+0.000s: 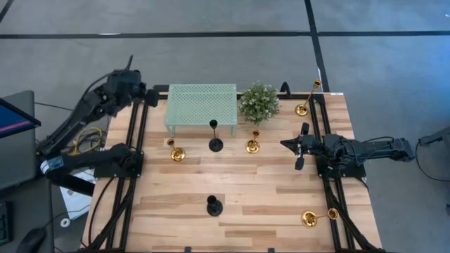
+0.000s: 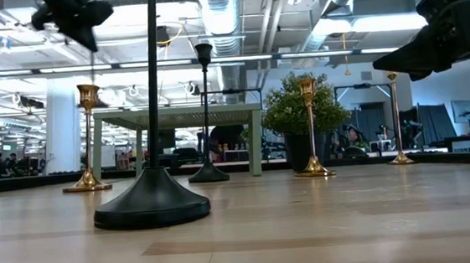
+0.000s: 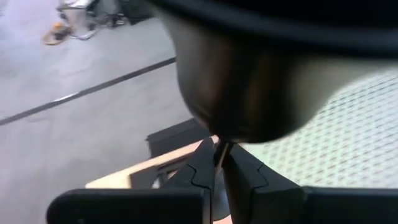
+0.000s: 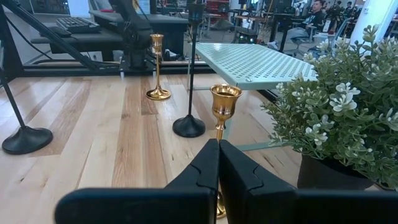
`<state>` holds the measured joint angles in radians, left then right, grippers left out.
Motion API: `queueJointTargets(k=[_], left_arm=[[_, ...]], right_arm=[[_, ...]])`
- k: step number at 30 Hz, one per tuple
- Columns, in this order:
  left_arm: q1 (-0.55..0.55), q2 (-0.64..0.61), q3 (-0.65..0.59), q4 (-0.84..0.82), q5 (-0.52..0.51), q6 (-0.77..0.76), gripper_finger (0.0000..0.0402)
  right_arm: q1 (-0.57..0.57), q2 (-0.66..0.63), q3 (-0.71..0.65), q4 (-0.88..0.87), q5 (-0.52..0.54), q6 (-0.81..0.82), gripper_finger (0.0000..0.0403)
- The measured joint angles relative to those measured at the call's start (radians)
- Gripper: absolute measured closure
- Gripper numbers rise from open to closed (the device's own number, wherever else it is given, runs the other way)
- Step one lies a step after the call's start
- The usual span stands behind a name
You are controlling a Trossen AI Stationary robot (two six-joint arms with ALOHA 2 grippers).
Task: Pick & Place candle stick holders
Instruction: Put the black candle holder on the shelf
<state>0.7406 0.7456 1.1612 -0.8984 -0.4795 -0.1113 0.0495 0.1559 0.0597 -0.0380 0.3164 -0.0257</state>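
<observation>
Left gripper is moving over the far left corner of the tabletop, fingers pressed together with nothing seen pinched, just beside the mint-green mesh table. Right gripper is shut too, hung over the right side near the potted plant. Six candle stick holders can be counted from above: two black ones standing mid-table, gold ones upright either side of the far black one, another gold at the far right rail, and one gold standing upright at the near right. Nothing is seen sitting on the mesh table.
</observation>
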Motion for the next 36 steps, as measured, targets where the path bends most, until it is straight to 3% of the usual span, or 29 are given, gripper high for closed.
queueJointTargets(k=[4, 12, 15, 25, 36], left_arm=[[0.000, 0.113, 0.095, 0.001, 0.083, 0.025, 0.0389], [-0.015, 0.253, 0.217, 0.008, 0.088, 0.086, 0.0389], [-0.016, 0.286, 0.254, 0.010, 0.136, 0.089, 0.0389], [-0.015, 0.398, 0.268, 0.055, 0.191, 0.089, 0.0389], [-0.001, 0.421, 0.269, 0.098, 0.256, 0.085, 0.0389]], right_arm=[[0.000, 0.000, 0.000, 0.000, 0.000, 0.000, 0.0403], [0.000, 0.000, 0.000, 0.000, 0.000, -0.002, 0.0403], [0.000, 0.000, 0.000, 0.000, 0.000, -0.003, 0.0403], [0.000, 0.000, 0.000, 0.000, 0.000, -0.002, 0.0403], [0.000, 0.000, 0.000, 0.000, 0.000, -0.003, 0.0403]])
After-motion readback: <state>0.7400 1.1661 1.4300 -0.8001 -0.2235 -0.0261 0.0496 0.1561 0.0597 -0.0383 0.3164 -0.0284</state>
